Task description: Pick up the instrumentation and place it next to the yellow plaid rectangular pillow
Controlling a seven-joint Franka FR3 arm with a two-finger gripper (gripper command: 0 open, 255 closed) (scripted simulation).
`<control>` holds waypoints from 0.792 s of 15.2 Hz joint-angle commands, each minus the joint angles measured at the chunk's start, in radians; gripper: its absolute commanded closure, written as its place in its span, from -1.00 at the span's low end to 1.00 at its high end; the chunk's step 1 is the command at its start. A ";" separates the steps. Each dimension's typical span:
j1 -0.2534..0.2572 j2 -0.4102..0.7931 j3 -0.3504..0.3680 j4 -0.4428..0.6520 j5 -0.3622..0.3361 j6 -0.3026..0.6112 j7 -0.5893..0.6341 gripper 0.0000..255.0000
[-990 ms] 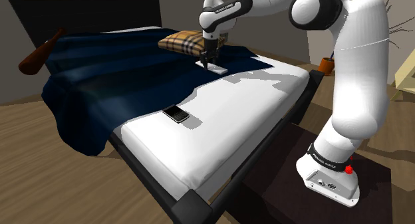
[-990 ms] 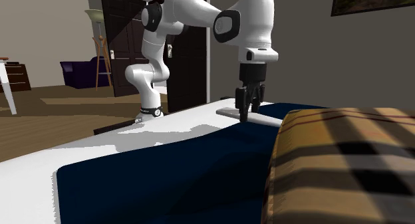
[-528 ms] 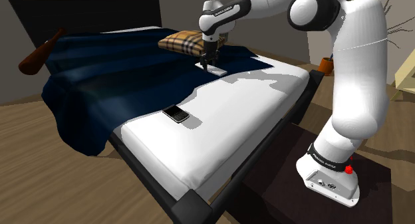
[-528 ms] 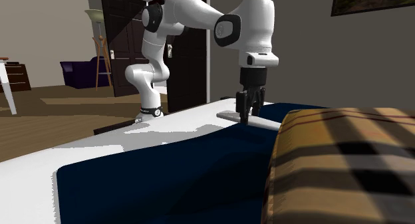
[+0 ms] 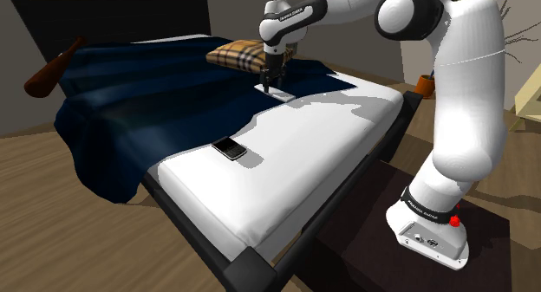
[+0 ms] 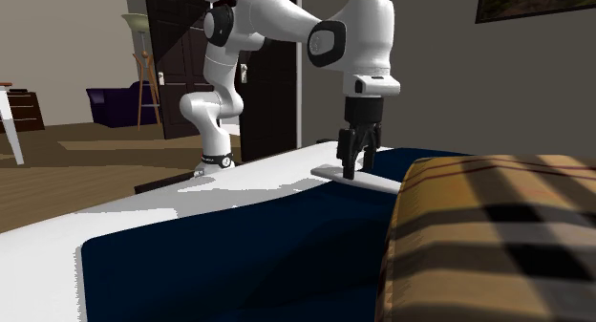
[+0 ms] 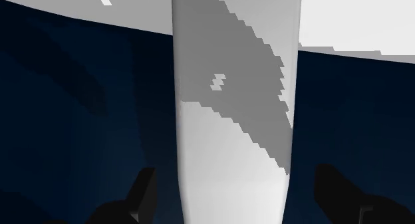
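End effector open wide, straddling flat pale-grey rectangular instrument, fingers clear of it. Instrument lies on navy blanket on white-sheeted bed, near tan plaid pillow. Wood floor.

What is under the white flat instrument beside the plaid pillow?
The white instrument lies on the navy blanket, one end toward the white sheet. The open gripper straddles it without touching. The patch of bedding directly beneath it is covered.
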 commanded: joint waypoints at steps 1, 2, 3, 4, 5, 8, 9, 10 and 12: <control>0.000 -0.009 0.000 0.020 -0.001 -0.029 0.000 -1.00; 0.000 -0.018 0.000 0.041 -0.001 -0.059 0.001 -1.00; 0.000 -0.024 -0.001 0.065 -0.001 -0.089 0.001 -1.00; 0.000 -0.029 -0.001 0.084 -0.002 -0.113 0.001 -1.00; 0.000 -0.029 -0.001 0.084 -0.002 -0.113 0.001 -1.00; 0.000 -0.029 -0.001 0.084 -0.002 -0.113 0.001 -1.00; 0.000 -0.029 -0.001 0.084 -0.002 -0.113 0.001 -1.00; 0.000 -0.029 -0.001 0.084 -0.002 -0.113 0.001 -1.00; 0.000 -0.029 -0.001 0.084 -0.002 -0.113 0.001 -1.00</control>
